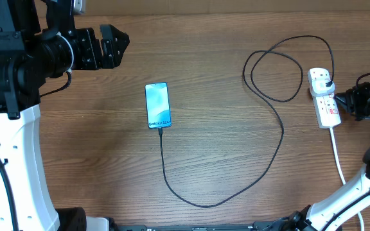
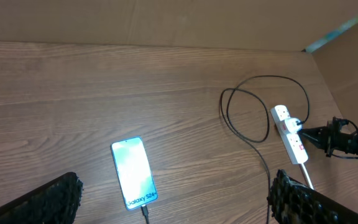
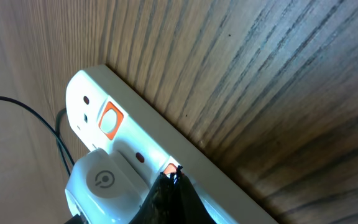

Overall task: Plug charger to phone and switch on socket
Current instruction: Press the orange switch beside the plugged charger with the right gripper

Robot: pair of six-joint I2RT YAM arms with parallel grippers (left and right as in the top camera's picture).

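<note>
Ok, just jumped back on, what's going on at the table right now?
The charger cable already runs into the bottom of the phone, whose screen is lit, and its other end sits in the socket. The right gripper, shut, has its tip at one of the red switches, apparently to press it. Whether it is on yet I cannot tell. The left gripper is open, off to the far side, holding nothing.
</note>
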